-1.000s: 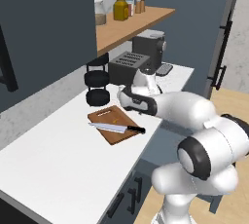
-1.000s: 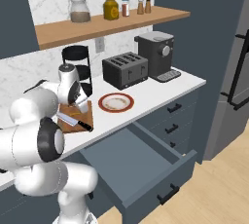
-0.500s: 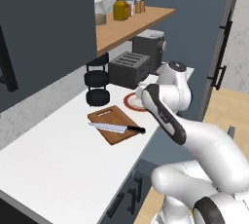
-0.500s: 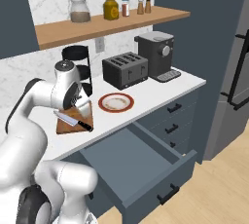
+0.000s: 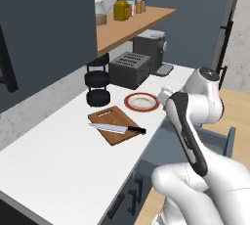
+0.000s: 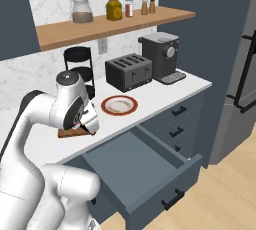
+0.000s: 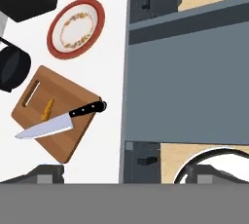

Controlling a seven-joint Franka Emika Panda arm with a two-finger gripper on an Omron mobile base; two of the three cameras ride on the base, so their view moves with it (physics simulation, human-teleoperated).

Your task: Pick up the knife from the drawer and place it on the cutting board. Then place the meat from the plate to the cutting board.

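Observation:
The reddish-brown cutting board lies on the white counter, slot hole toward the back. The knife rests across it, its black handle sticking over the board's edge toward the drawer. The tiny yellowish-tan meat lies on the board beside the blade. The red-rimmed plate has nothing on its patterned centre. My gripper hangs open high above the counter edge, between the board and the pulled-out drawer, fingertips wide apart and holding nothing. From the left base, the board, knife and plate are visible.
A black toaster, a coffee machine and a black tiered stand line the back of the counter. A wooden shelf with jars hangs above. The open drawer juts out into the floor space.
The arm has swung away from the board, toward the counter's front edge and higher. The knife and the meat stay still on the board.

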